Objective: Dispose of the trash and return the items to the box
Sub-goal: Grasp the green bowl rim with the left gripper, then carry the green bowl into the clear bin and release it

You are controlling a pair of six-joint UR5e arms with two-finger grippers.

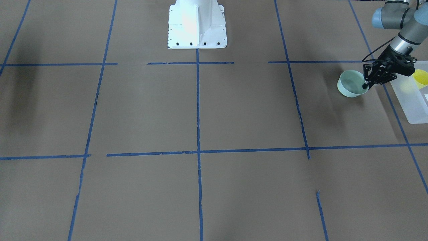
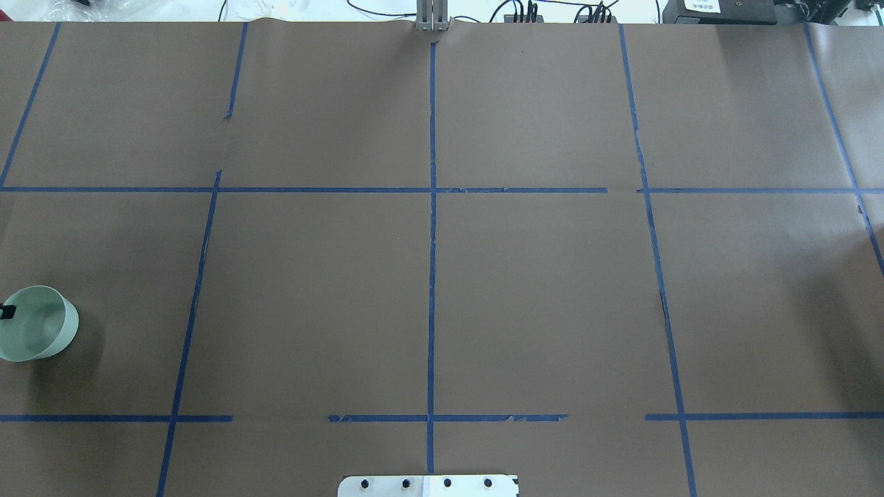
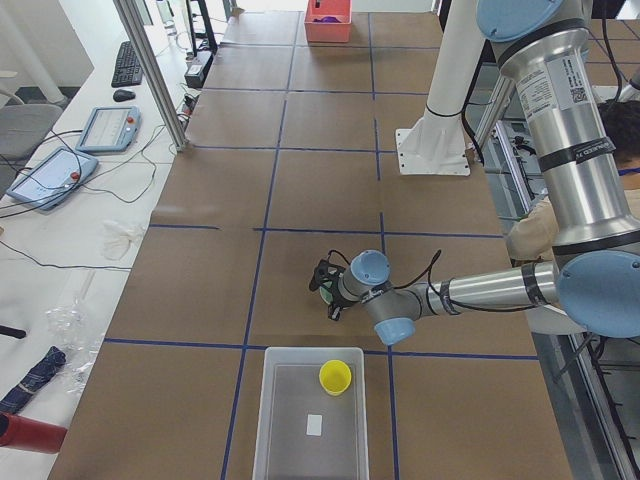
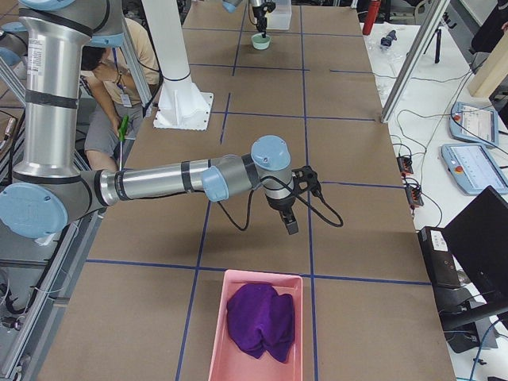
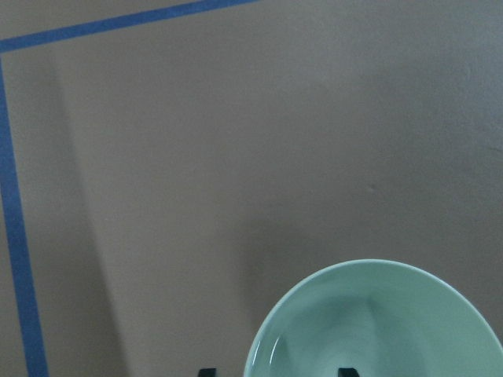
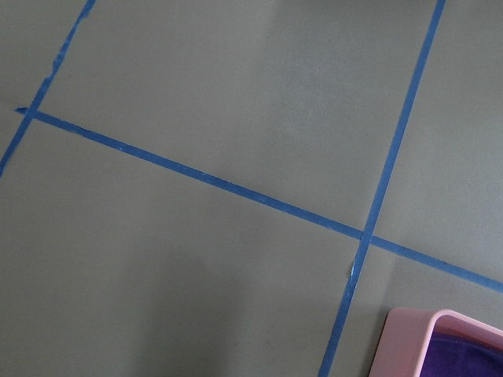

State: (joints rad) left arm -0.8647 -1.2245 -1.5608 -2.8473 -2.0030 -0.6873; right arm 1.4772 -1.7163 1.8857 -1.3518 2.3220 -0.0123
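Note:
A pale green bowl point(image 1: 349, 85) stands on the brown table beside the box; it also shows in the overhead view point(image 2: 34, 324) and the left wrist view point(image 5: 377, 322). My left gripper point(image 1: 366, 84) is closing and straddles the bowl's rim, one fingertip inside and one outside. The box point(image 1: 409, 100) is a frosted white bin and holds the yellow cup point(image 1: 421, 77), which also shows in the exterior left view point(image 3: 335, 377). My right gripper point(image 4: 290, 222) hovers over bare table near the pink bin. It is open.
A pink bin point(image 4: 216, 349) at the table's right end holds a purple cloth point(image 4: 258, 321). The white robot base point(image 1: 197, 26) stands at mid-table. Blue tape lines grid the brown table. A seated person point(image 4: 119, 71) is behind the robot.

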